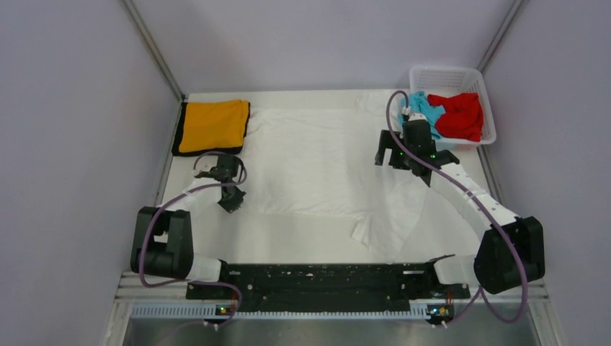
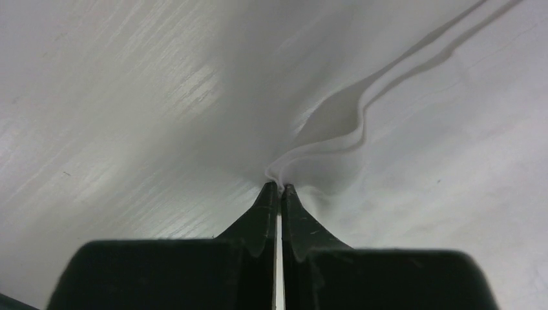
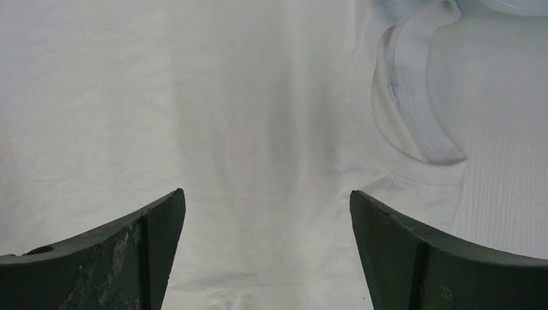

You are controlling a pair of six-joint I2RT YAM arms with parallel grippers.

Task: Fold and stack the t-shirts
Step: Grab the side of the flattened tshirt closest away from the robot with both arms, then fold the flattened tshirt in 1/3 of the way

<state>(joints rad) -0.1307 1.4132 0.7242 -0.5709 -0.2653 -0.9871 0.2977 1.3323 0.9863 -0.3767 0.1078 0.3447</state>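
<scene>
In the middle of the table (image 1: 274, 244) the white t-shirt (image 1: 324, 162) lies spread out and mostly flat, with one part trailing toward the near right, where the cloth is creased and bunched. Its ribbed collar (image 3: 413, 123) shows in the right wrist view, lying flat on the cloth.

The left gripper (image 2: 279, 188) is at the shirt's left edge with its fingers pressed together on a small fold of the hem — the white cloth rises into a ripple just beyond the tips. The right gripper (image 3: 266, 197) sits over the shirt's far right part, near the collar, with its fingers spread wide and nothing between them; whether it touches the cloth I cannot tell.

At the far left corner the orange t-shirt (image 1: 213, 125) lies folded into a neat rectangle, black trim showing along its left and near sides, just beside the white one. At the far right corner stands a white lattice basket (image 1: 450, 72) — the light blue t-shirt (image 1: 426, 109) and the red t-shirt (image 1: 457, 115) are crumpled inside it, touching each other.
</scene>
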